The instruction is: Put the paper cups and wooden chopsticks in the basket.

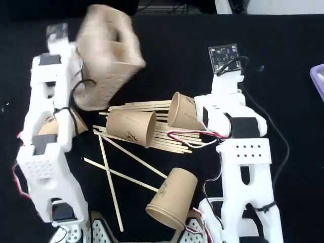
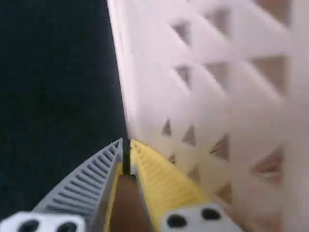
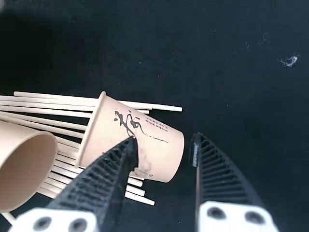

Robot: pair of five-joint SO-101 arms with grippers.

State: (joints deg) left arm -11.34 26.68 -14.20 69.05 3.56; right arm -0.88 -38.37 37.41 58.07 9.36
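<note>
My left gripper (image 2: 126,151) is shut on the wall edge of the tan lattice basket (image 2: 217,96). In the high view the basket (image 1: 106,61) hangs tilted at the back left. My right gripper (image 3: 163,140) is open, its fingers above a paper cup (image 3: 140,140) lying on its side; the same cup (image 1: 181,110) lies at the right end of the chopstick pile (image 1: 162,135). A second cup (image 1: 131,126) lies on the pile, a third (image 1: 172,200) near the front, and a fourth (image 1: 48,125) is half hidden under the left arm.
Three loose chopsticks (image 1: 109,174) lie spread toward the front left. A purple object (image 1: 319,76) sits at the right edge. Red and white cables (image 1: 187,137) trail from the right arm over the pile. The mat is black.
</note>
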